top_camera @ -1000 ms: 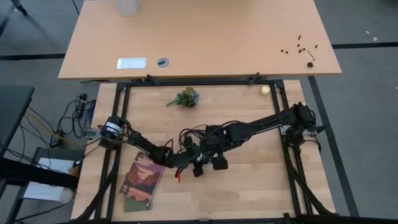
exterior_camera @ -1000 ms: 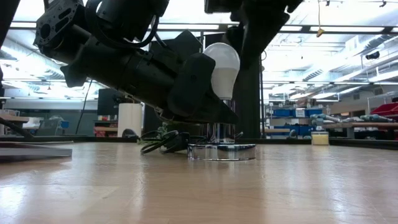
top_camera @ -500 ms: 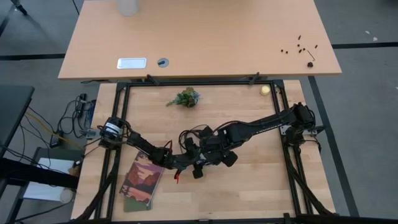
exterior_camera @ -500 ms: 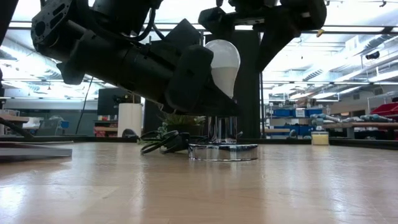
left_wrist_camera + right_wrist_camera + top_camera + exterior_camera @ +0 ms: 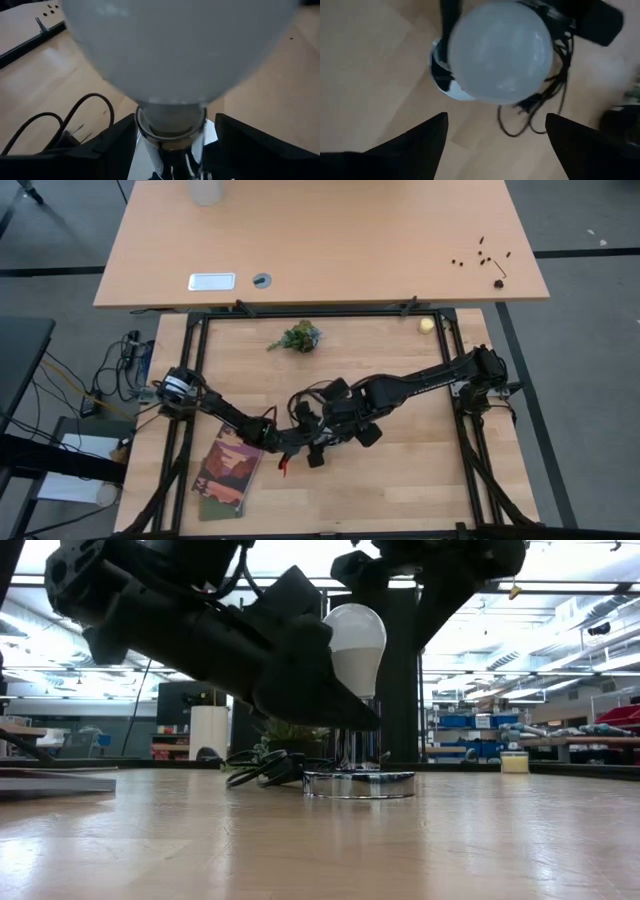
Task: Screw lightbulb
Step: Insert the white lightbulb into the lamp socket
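Observation:
The white frosted lightbulb stands upright with its base in the chrome socket stem of the flat round silver disc, which lies on the table. My left gripper reaches in low from the table's left, its fingers on either side of the stem just below the bulb's neck. My right gripper hangs open above the bulb's dome, pointing down, and touches nothing. In the high view the right gripper hides the bulb. My left gripper has the chrome socket stem between its two fingers, just under the bulb's neck. The fingers come slanting down from the table's left and lie across the upright stem. Whether both fingers touch it cannot be told. The disc stays flat on the table.
The black cord coils on the table beside the disc. A book lies near the front left, a small plant near the far edge, and a small yellow round object at the far right corner.
My right gripper has turned about its wrist above the bulb, so its two fingers now show spread to either side in the low view. My left gripper's body has tipped up a little while its fingertips stay at the stem. Bulb and disc stay in place.

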`<state>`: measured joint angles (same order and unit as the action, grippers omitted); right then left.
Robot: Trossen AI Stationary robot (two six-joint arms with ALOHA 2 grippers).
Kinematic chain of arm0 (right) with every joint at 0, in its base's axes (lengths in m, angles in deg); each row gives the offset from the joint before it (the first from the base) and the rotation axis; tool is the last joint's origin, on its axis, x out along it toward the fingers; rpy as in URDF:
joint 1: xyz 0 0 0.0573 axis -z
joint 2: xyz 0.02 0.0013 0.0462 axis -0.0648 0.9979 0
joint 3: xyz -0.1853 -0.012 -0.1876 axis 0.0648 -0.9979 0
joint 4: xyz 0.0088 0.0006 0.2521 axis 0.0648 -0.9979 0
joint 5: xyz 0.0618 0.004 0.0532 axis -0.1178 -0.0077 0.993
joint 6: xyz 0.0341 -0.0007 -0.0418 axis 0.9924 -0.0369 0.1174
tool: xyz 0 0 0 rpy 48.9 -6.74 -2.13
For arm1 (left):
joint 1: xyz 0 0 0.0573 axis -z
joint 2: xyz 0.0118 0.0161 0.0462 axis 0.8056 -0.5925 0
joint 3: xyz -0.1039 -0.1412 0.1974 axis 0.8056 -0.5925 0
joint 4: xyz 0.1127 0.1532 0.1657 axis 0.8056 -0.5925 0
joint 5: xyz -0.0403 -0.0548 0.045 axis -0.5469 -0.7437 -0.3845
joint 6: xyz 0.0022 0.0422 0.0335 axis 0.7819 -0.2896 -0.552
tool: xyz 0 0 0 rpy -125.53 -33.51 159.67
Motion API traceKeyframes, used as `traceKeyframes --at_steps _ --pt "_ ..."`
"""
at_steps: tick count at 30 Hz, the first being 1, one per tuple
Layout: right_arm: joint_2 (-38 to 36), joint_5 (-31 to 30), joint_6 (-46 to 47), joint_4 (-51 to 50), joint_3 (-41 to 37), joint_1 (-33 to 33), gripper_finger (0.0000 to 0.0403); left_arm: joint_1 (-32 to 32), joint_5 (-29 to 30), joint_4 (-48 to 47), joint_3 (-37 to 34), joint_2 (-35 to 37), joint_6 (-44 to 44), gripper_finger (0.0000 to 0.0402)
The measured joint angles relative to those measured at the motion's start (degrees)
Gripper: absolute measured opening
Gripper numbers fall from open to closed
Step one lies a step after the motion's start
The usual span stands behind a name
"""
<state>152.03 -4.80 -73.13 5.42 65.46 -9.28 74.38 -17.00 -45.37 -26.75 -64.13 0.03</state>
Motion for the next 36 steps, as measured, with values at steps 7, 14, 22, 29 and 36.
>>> traceKeyframes --at_steps 7,14,22,29,36 --pt "-0.1 0.2 5.5 -1.1 1.7 -0.2 0.0351 0.7 0.1 -5.0 0.0 2.3 0.6 0.0269" --pt "0.0 3.2 10.7 -2.1 3.1 -0.7 0.0352 0.8 0.1 -7.3 -0.1 3.2 1.5 0.0269" --pt "0.0 3.2 13.3 -2.0 3.1 -1.1 0.0352 0.8 -0.4 -11.1 -0.4 5.1 3.6 0.0268" --pt "0.0 3.2 14.3 -0.3 3.1 -1.1 0.0352 0.8 -0.4 -11.3 -3.4 8.6 5.7 0.0268" --pt "0.0 3.2 14.9 -0.1 3.1 -1.0 0.0352 0.8 -1.9 -11.1 -3.5 8.7 6.4 0.0268"
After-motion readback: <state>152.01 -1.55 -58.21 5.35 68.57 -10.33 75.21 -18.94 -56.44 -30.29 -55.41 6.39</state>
